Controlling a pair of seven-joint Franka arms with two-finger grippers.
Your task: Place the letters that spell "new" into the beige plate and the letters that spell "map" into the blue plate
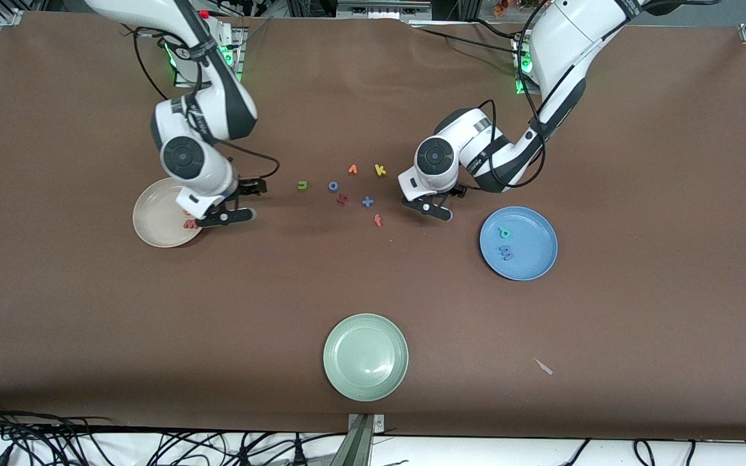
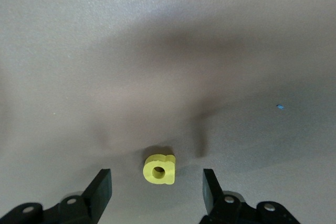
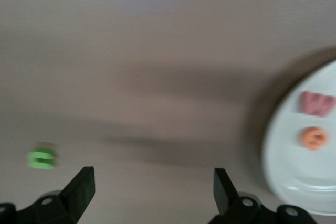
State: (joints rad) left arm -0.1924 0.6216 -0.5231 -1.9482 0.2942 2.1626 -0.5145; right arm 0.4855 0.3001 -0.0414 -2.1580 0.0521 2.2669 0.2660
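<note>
The beige plate (image 1: 155, 219) (image 3: 294, 182) lies toward the right arm's end of the table and holds the pinkish-red w (image 1: 190, 224) (image 3: 317, 103) and the orange e (image 3: 314, 138). My right gripper (image 1: 242, 202) (image 3: 152, 177) hangs open and empty over the bare table beside that plate. The green n (image 1: 302, 186) (image 3: 42, 158) lies on the table. The blue plate (image 1: 533, 226) holds the teal p (image 1: 504, 233) and the blue m (image 1: 506, 252). My left gripper (image 1: 444, 200) (image 2: 156, 178) is low and open, one finger on each side of the yellow a (image 2: 159, 169), not touching it.
Loose letters lie mid-table: a blue o (image 1: 333, 186), an orange v (image 1: 352, 169), a yellow k (image 1: 380, 170), a dark red letter (image 1: 342, 199), a blue cross shape (image 1: 367, 202) and a red f (image 1: 377, 221). A pale green plate (image 1: 365, 356) sits nearest the front camera.
</note>
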